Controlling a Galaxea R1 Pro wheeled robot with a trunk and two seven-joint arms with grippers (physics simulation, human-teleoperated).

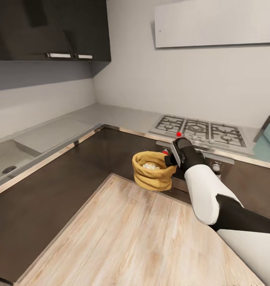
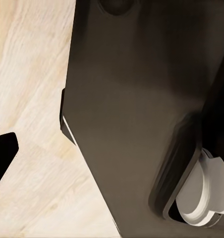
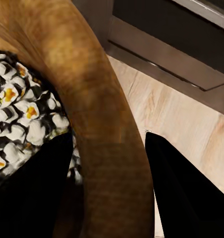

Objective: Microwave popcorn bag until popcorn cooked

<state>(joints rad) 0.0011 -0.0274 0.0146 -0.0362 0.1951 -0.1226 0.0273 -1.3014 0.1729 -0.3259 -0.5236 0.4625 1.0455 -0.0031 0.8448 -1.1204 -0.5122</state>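
Popcorn bag [image 1: 154, 174]: coarse matt golden-brown cloth. Counter [image 1: 123, 115]: smooth brushed steel. Floor [image 1: 123, 238]: pale matt wood grain.

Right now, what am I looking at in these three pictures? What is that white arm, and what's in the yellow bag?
These are computer-made pictures of a robot in a kitchen. The big picture comes from a camera on its head, looking down. The white and black arm is its right arm, and the right claw grips the rim of the popcorn bag, held up in front of the dark cabinets and over the wood floor. Inside is fluffy white popcorn. Behind it are the steel countertop and a gas hob.

The other two pictures come from cameras on the wrists. The right one looks along the claw's dark fingers, one inside the bag, one outside. The left one sees floor and a dark cabinet.
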